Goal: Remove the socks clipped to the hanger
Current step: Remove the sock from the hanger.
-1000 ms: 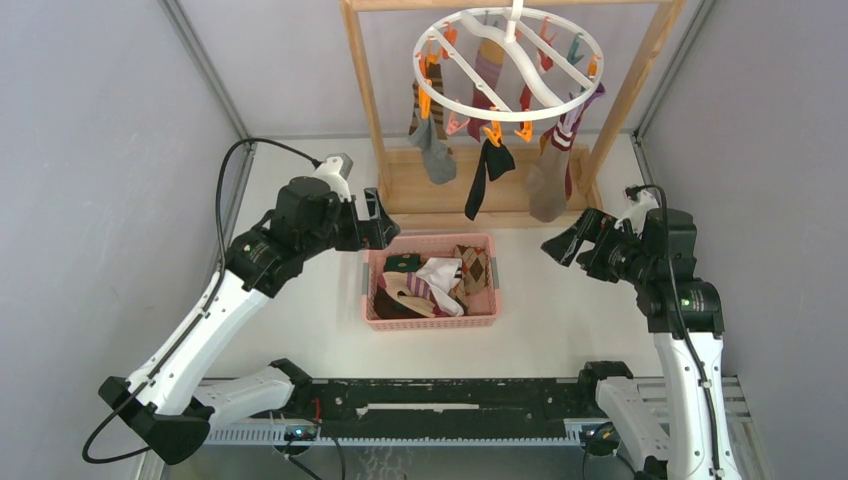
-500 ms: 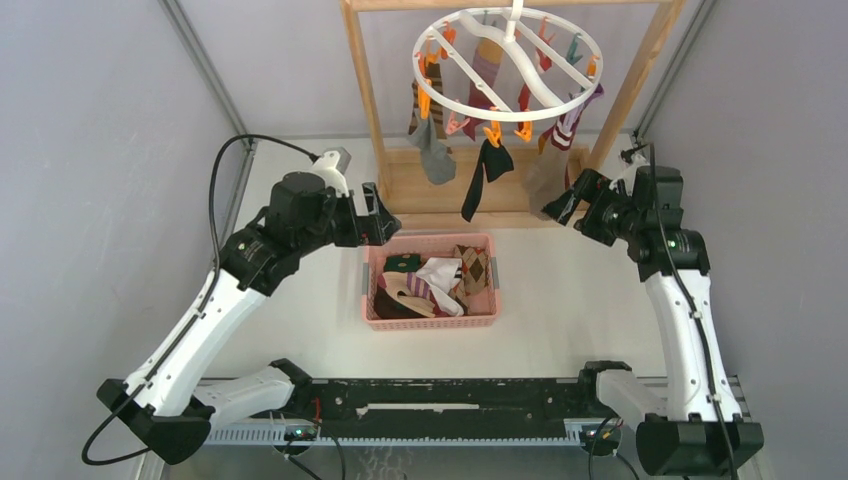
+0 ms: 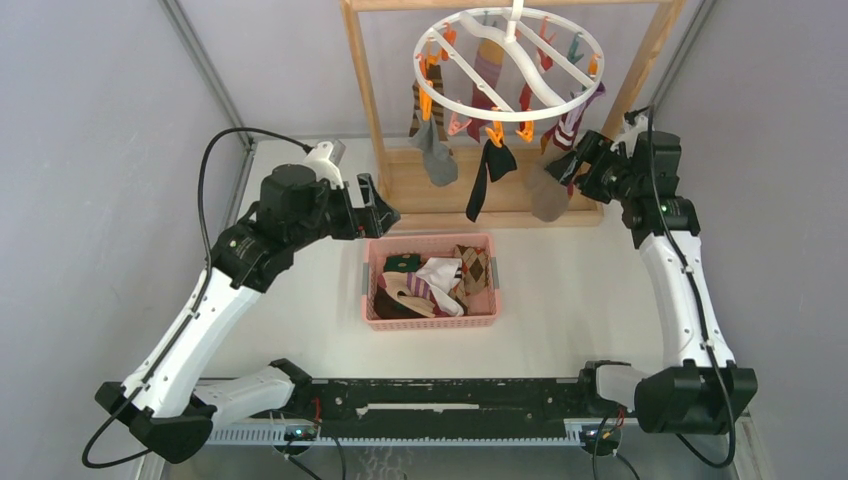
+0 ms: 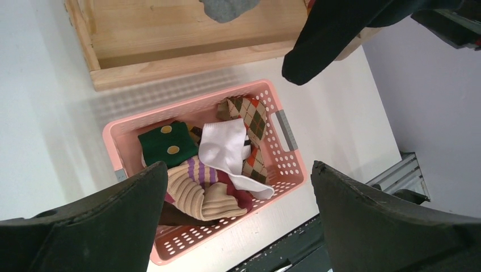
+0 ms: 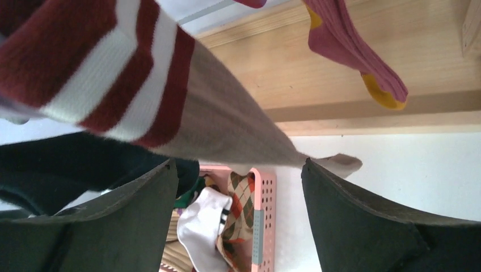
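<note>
The round white hanger hangs from the wooden rack, with several socks clipped to its rim: a grey one, a black one and a beige one with red and white stripes. My right gripper is open, right beside the striped beige sock, which hangs just above its jaws in the right wrist view. My left gripper is open and empty, above the far left corner of the pink basket. The black sock hangs at the top of the left wrist view.
The pink basket holds several loose socks: green, white, argyle, striped beige. The wooden rack's base and uprights stand behind it. Grey walls close in both sides. A magenta sock with a yellow toe hangs over the rack base.
My right arm has swung up and back from the table's right side to the striped sock on the hanger. My left gripper has shifted slightly back; it stays open.
</note>
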`<control>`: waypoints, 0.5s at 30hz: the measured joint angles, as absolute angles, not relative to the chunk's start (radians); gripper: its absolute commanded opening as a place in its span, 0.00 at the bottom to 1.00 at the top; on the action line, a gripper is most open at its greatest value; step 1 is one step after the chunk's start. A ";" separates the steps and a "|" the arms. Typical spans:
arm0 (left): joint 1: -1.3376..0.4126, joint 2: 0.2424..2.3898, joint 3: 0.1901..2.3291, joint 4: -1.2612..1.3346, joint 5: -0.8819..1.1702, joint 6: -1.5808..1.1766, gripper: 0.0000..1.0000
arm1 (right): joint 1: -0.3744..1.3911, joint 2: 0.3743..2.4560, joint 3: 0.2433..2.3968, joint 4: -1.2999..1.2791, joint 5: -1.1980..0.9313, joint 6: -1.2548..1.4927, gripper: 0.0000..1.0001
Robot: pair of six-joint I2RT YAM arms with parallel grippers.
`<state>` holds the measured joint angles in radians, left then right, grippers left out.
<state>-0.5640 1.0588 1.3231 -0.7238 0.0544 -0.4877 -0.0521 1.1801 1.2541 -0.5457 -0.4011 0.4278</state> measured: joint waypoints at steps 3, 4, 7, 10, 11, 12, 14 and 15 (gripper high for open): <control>-0.561 1.059 1.333 -0.724 0.060 -0.485 1.00 | -0.052 1.217 1.254 -0.503 -0.406 0.425 0.95; -0.560 1.059 1.333 -0.724 0.060 -0.482 1.00 | -0.051 1.227 1.254 -0.495 -0.406 0.424 0.96; -0.558 1.060 1.333 -0.725 0.062 -0.478 1.00 | -0.041 1.248 1.250 -0.465 -0.406 0.413 0.99; -0.554 1.060 1.333 -0.725 0.067 -0.477 1.00 | -0.031 1.237 1.205 -0.393 -0.406 0.405 0.99; -0.553 1.061 1.334 -0.725 0.068 -0.477 1.00 | -0.030 1.232 1.184 -0.371 -0.406 0.405 0.99; -0.553 1.062 1.335 -0.727 0.069 -0.473 1.00 | -0.030 1.231 1.168 -0.355 -0.408 0.405 0.99; -0.553 1.068 1.345 -0.736 0.075 -0.470 1.00 | -0.030 1.236 1.139 -0.322 -0.415 0.407 0.99; -0.553 1.071 1.350 -0.738 0.078 -0.470 1.00 | -0.030 1.242 1.126 -0.301 -0.422 0.410 0.99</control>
<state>-0.5529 1.0710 1.3502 -0.7380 0.0776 -0.4698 -0.0299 1.2415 1.1263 -0.3008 -0.4217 0.4099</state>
